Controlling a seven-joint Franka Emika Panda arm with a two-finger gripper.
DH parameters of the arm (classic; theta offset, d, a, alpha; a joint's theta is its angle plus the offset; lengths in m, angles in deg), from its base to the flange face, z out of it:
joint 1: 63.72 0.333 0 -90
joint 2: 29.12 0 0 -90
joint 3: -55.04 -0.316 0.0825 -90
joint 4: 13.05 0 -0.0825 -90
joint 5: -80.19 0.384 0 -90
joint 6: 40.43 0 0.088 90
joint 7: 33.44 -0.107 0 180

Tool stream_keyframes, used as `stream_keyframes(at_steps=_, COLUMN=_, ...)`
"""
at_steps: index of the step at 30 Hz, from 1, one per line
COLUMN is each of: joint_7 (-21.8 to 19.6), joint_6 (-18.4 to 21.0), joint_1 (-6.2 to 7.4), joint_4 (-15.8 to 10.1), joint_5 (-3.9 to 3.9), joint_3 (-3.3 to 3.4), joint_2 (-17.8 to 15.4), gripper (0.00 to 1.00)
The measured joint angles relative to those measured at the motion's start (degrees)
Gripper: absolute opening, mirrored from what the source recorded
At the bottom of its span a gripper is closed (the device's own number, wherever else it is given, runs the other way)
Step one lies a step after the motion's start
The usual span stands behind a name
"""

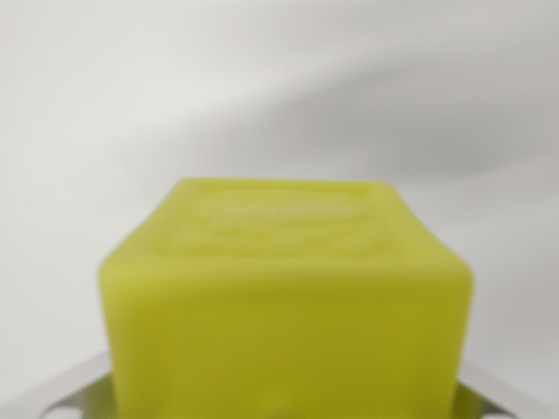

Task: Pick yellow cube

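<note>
In the wrist view we see a plain white surface (279,78) filling the background, crossed by soft grey shadows; nothing more of the room shows. A blurred, matte yellow-green soap-like cube (284,305) fills the lower centre, very close to the camera. Its embossed top face tilts away from us; no long axis stands out. Pale grey metal gripper fingers (52,397) flank its lower corners, but we cannot tell whether they grip it.
</note>
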Motion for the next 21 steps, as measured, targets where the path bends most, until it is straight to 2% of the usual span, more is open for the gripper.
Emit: stream_keyframes(at_steps=21, joint_7=0.3, joint_6=8.8, joint_1=0.03, joint_4=1.4, joint_5=0.35, joint_3=0.0, joint_2=-7.4, gripper=0.0)
